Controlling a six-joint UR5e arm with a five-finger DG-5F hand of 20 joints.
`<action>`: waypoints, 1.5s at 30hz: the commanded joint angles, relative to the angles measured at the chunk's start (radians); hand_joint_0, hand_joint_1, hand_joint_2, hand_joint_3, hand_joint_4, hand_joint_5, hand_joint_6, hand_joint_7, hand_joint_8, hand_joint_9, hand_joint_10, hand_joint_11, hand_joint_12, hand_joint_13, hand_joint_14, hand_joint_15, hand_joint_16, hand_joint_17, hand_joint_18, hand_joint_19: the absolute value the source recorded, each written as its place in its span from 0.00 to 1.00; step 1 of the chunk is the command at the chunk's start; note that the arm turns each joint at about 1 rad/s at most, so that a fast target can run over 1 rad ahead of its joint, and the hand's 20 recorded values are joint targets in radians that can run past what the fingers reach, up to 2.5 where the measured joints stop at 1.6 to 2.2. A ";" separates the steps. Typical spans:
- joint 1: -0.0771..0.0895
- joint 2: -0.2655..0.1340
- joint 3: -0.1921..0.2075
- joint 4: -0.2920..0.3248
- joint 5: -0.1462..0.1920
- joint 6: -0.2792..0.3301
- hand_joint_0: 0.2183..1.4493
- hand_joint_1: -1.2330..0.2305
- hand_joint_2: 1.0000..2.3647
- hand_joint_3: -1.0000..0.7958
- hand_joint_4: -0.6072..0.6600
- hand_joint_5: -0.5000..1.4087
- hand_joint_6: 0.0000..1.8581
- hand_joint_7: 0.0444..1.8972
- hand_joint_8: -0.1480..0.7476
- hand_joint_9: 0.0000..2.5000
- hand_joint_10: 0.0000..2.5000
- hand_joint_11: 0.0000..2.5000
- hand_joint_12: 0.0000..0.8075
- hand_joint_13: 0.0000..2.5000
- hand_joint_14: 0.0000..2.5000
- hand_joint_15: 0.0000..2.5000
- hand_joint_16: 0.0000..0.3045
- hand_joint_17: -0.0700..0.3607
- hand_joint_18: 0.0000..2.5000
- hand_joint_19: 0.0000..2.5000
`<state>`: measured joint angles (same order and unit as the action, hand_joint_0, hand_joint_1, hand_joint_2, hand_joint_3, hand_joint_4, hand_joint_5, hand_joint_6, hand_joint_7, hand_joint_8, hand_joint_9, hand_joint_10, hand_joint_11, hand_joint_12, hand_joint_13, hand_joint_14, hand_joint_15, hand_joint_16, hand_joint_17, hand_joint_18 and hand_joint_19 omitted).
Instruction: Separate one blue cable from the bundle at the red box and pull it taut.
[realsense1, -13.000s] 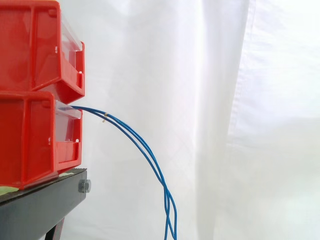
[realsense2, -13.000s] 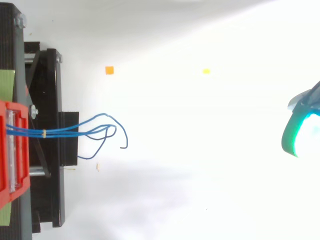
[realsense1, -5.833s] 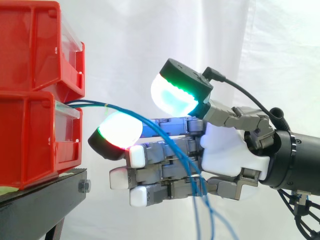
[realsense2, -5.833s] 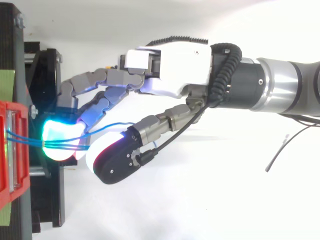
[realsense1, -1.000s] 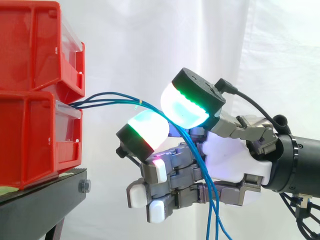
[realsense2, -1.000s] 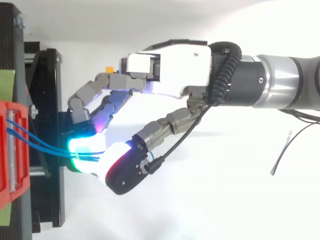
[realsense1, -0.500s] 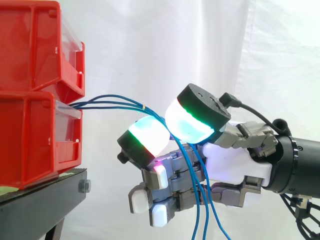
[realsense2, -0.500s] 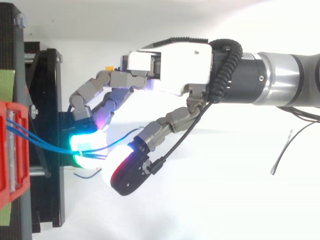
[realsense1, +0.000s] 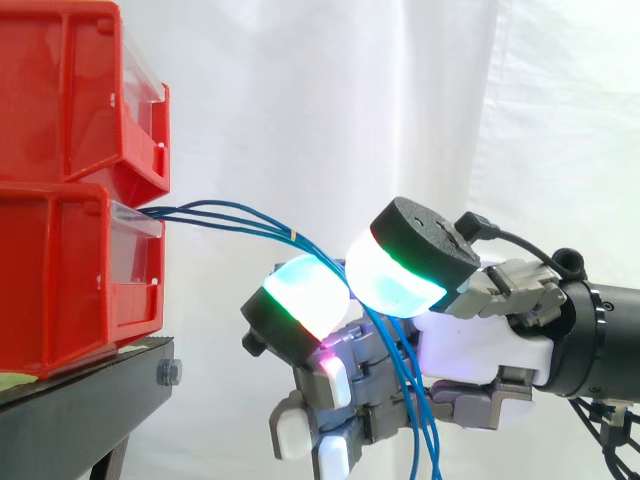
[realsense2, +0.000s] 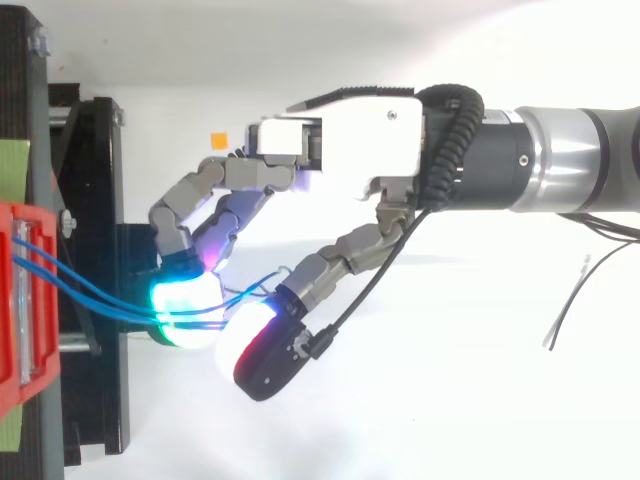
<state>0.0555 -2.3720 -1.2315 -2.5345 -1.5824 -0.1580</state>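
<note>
Blue cables (realsense1: 290, 236) run from the lower red bin (realsense1: 60, 280) at left; the hand (realsense1: 480, 345), pinching them, has dropped toward lower right.

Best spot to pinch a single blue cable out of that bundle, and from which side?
Probably the top cable, on the stretch between the red bin and the small tie: there the cables fan apart. Past the tie they run bunched through the hand. Come down from above, its open side.
</note>
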 joint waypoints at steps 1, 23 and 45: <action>0.000 0.000 0.000 -0.012 -0.005 0.000 0.32 0.31 0.00 0.28 0.60 0.17 0.49 0.57 0.51 0.33 0.01 0.38 0.43 0.30 0.01 0.23 0.14 0.38 0.28 0.25; -0.008 0.040 0.000 -0.158 -0.037 -0.100 0.30 0.36 0.00 0.28 0.60 0.17 0.47 0.53 0.52 0.33 0.01 0.39 0.43 0.29 0.01 0.23 0.13 0.37 0.27 0.26; -0.011 0.048 0.000 -0.190 -0.042 -0.104 0.31 0.34 0.01 0.38 0.59 0.17 0.47 0.61 0.53 0.34 0.01 0.39 0.43 0.29 0.01 0.23 0.13 0.37 0.26 0.26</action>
<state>0.0445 -2.3240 -1.2318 -2.7244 -1.6218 -0.2646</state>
